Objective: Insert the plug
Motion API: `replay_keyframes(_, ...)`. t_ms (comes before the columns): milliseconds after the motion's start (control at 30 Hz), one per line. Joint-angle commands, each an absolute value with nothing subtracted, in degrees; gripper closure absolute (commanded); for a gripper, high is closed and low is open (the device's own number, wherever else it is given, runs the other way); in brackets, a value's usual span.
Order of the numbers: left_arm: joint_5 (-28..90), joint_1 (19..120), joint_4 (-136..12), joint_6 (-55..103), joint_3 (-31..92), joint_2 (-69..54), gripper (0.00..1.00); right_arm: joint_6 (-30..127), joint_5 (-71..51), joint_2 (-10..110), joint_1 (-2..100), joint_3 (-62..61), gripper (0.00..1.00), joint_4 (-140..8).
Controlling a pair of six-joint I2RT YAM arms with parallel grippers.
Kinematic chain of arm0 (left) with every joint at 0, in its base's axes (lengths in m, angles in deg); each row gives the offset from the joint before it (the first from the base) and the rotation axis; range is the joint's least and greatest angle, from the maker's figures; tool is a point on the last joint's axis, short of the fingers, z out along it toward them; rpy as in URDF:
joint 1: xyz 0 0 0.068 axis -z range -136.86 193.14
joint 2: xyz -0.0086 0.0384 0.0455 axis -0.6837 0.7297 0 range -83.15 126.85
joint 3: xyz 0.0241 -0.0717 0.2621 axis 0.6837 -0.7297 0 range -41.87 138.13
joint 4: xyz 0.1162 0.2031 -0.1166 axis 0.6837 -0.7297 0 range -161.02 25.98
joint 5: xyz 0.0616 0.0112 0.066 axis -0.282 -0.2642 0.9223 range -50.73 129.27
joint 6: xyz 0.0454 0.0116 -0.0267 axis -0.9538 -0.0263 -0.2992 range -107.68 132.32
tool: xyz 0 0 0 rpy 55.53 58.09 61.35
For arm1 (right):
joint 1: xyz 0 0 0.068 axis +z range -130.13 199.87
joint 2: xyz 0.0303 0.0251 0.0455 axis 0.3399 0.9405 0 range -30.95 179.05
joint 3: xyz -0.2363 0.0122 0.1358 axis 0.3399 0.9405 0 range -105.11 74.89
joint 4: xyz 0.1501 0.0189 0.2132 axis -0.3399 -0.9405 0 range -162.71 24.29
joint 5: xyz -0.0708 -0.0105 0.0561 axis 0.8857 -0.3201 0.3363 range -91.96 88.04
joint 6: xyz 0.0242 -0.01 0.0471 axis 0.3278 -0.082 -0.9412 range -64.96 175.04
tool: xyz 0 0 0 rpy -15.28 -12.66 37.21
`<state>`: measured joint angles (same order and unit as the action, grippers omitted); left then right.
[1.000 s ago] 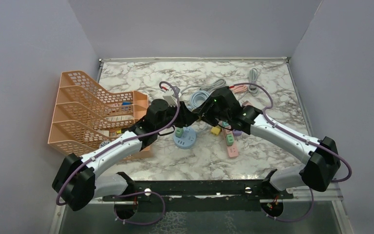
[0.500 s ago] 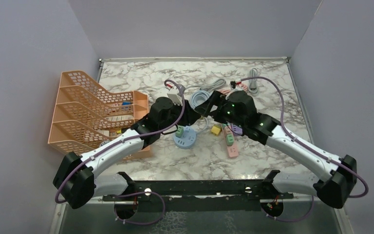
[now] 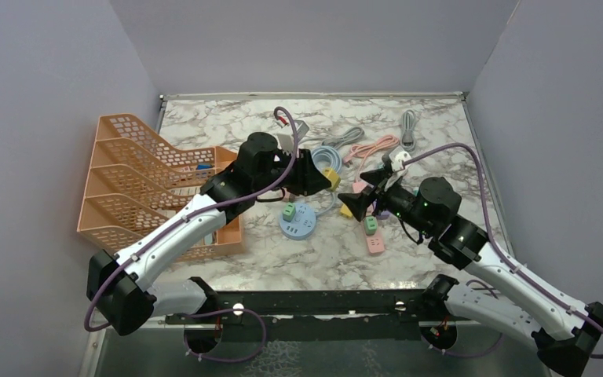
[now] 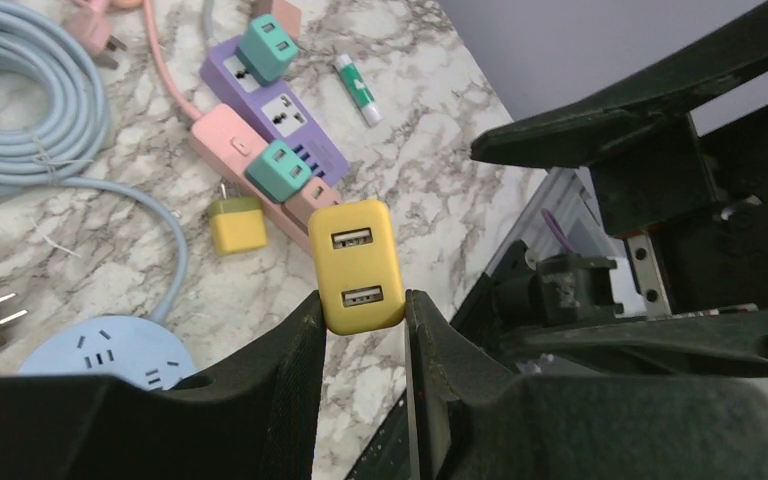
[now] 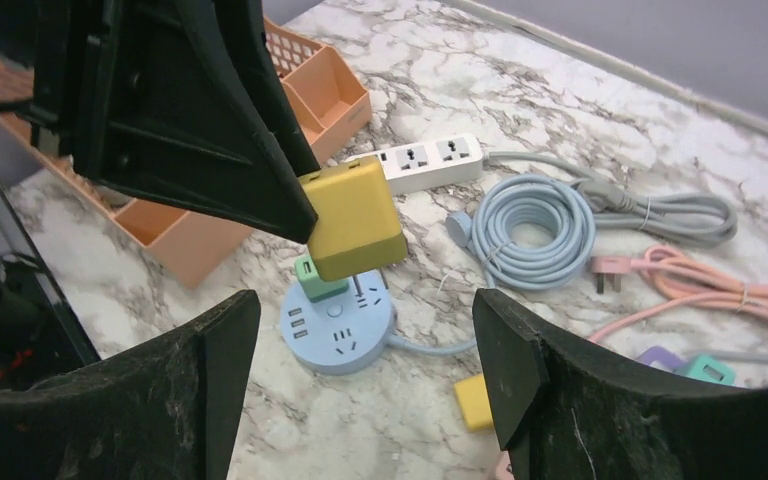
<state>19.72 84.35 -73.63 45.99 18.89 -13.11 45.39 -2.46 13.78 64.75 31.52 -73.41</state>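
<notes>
Right claw (image 5: 365, 297) back — blocky yellow plug (image 4: 357, 265)

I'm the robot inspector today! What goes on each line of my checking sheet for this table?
Surface: marble table, white with grey veins.
Job's things: yellow charger held in the air; round blue socket hub on the table, a green plug already in it.
Clutter: orange file tray, pink power strip, purple power strip, white power strip, small yellow plug.
Grippers: left gripper shut on the yellow charger; right gripper open, empty.
Cables: light blue coil, pink cable, grey cable, all lying loose.
Surroundings: plain grey walls.
</notes>
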Motion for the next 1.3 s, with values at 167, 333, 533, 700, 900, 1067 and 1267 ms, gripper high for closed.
replay_keyframes(167, 8.43, 84.01, -79.56, 46.84, 23.07, -13.62, 0.96, 60.87, -15.85, 20.04, 64.86, 27.52, 0.23, -73.22)
replay_keyframes(333, 8.62, 84.01, -79.67, 47.31, 23.34, -13.97, 0.96, 61.48, -21.30, 24.48, 64.86, 25.56, 0.28, -72.64)
replay_keyframes(533, 9.06, 84.03, -79.71, 47.69, 22.91, -14.75, 0.96, 60.68, -21.53, 27.49, 64.85, 25.34, 0.52, -71.71)
replay_keyframes(700, 10.67, 84.03, -78.97, 50.99, 23.01, -15.13, 0.85, 63.84, -20.97, 29.13, 64.87, 25.07, 0.79, -73.47)
replay_keyframes(900, 11.57, 84.03, -79.09, 55.44, 24.10, -14.98, 0.46, 70.28, -23.36, 29.80, 64.85, 24.39, 0.88, -74.27)
replay_keyframes(1067, 11.60, 84.05, -84.21, 54.38, 26.25, -12.11, 0.50, 76.27, -25.27, 31.39, 64.87, 22.31, 0.89, -76.68)
replay_keyframes(1267, 9.82, 84.01, -89.25, 52.31, 28.24, -8.83, 0.61, 78.22, -24.41, 32.06, 64.85, 21.72, 0.90, -77.28)
